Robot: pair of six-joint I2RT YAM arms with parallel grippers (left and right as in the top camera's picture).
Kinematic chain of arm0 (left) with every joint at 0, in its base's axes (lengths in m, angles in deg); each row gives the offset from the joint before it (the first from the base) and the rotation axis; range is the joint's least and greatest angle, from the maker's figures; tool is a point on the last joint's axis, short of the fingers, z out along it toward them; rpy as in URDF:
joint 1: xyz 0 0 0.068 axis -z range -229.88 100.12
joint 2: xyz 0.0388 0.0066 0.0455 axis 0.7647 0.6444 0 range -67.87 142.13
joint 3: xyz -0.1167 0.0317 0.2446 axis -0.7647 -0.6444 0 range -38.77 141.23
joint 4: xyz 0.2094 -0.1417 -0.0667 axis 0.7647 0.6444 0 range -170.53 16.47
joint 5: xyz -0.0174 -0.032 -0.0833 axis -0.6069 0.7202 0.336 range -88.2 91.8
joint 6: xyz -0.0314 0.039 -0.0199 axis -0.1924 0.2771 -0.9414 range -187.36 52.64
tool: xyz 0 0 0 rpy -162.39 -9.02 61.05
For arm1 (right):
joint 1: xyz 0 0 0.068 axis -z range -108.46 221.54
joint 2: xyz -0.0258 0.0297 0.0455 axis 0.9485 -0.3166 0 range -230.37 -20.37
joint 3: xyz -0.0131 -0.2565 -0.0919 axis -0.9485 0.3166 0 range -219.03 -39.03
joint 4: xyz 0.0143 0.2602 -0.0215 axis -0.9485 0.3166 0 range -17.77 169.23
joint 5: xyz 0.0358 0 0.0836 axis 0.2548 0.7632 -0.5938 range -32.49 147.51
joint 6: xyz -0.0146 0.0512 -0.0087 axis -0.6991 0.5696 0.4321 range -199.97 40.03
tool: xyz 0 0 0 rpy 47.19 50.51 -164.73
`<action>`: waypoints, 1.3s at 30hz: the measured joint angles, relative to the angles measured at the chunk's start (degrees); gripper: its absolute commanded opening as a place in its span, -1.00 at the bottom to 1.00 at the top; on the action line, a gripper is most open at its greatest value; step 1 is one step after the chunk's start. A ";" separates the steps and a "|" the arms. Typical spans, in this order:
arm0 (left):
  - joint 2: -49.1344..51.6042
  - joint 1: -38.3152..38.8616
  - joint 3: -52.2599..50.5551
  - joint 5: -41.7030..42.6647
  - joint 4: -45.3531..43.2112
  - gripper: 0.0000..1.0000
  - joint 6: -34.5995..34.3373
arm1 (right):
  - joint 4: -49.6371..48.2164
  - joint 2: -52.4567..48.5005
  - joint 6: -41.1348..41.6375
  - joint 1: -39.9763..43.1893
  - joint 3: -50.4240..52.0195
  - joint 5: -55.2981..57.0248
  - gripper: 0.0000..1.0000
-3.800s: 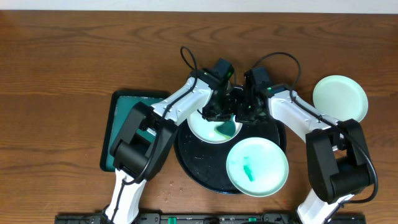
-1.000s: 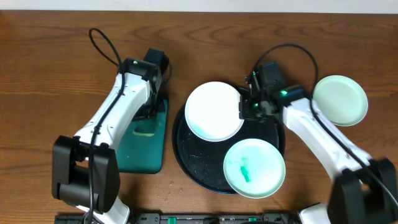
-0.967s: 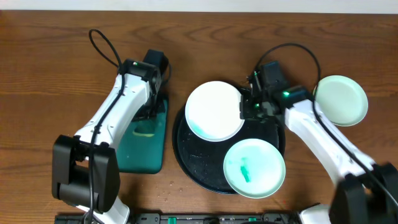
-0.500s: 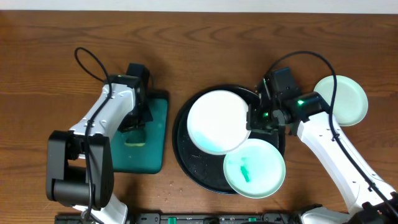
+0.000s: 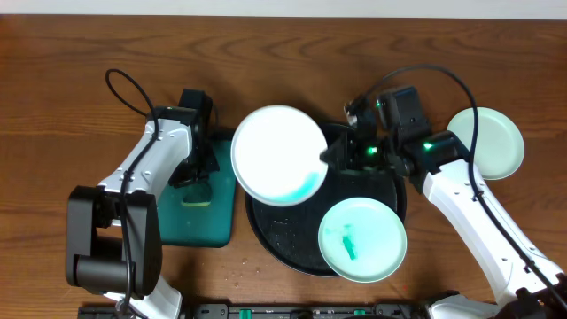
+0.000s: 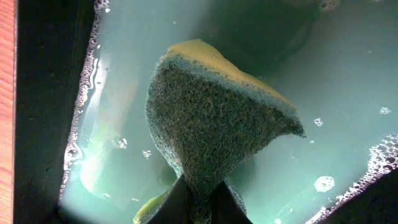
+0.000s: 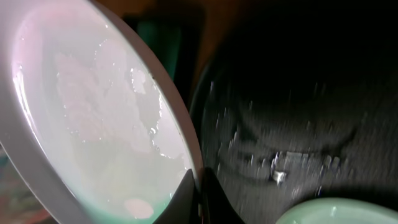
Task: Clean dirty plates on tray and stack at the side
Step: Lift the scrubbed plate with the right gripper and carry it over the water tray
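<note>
Swinging out toward 10 o'clock from where it hung over the middle of the tray half a second ago, the white plate [image 5: 277,153] now overhangs the tray's left rim and reaches the edge of the teal basin [image 5: 190,227]. The left arm had already moved from over the tray to the basin.

Three plates are in view. The white plate is pinched at its 3 o'clock rim by the right gripper [image 5: 329,158], whose jaws are closed narrowly on that edge. The wrist view shows the plate tilted, its face streaked with suds and a greenish tint low down. I cannot tell whether it touches the tray. A smeared plate [image 5: 363,239] with a green blob lies at 5 o'clock on the tray. A pale green plate [image 5: 485,142] rests on the table [image 5: 89,80], off the tray toward 2 o'clock.

One round black tray [image 5: 282,232], wet and speckled, holds only the smeared plate flat on it. One basin sits at the tray's 9 o'clock and holds cloudy, bubbly water. In it is a single sponge [image 6: 214,118], with a yellow top and a grey scouring face. The left gripper [image 6: 198,198] squeezes the sponge's lower corner between nearly closed jaws.
</note>
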 measured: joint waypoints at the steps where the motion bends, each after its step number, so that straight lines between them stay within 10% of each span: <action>1: 0.00 0.00 0.00 0.13 0.02 -0.86 0.00 | -1.29 0.00 0.00 0.00 0.00 1.46 -0.98; 17: 0.00 0.00 0.00 0.44 -1.79 -0.66 0.68 | 3.93 0.00 -4.85 0.00 0.00 21.03 -0.98; 24: 0.00 0.00 0.00 0.44 -1.86 0.36 1.16 | 5.38 0.00 -6.64 0.00 0.00 22.95 -0.97; 39: -18.73 0.00 0.13 0.35 -0.09 0.51 1.05 | 4.61 -0.37 -8.13 -4.96 0.00 32.30 -0.97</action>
